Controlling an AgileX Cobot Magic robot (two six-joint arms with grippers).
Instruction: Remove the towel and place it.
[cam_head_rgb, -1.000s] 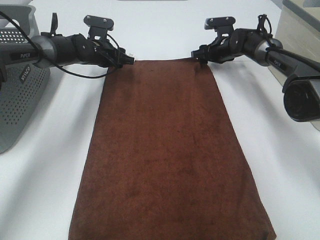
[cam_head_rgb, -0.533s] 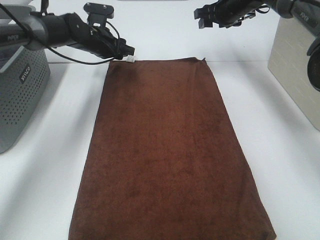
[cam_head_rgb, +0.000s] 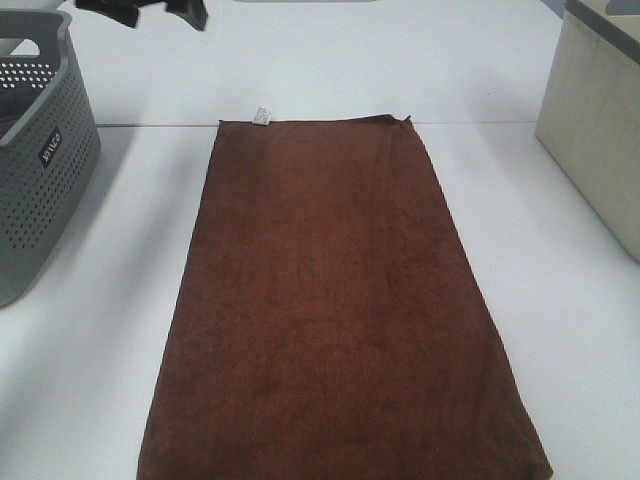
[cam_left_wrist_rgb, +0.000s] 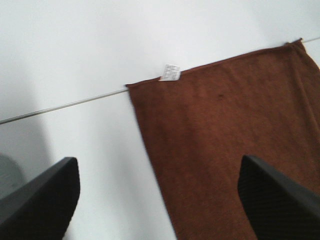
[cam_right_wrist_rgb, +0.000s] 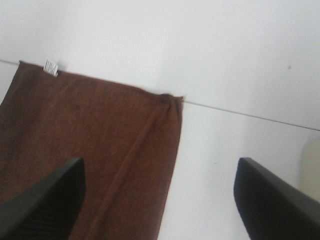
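We saw the towel lying flat on the white table, its white tag at eleven o'clock, the grey basket toward nine. The left gripper and right gripper hung above it, jaws spread, holding nothing.

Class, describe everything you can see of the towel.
The towel is a dark brown, fuzzy terry-looking rectangle lying flat and spread out on the white table, its long side running away from the high camera. A small white tag sits at its far left corner. Neither gripper touches it; both are open, above it.
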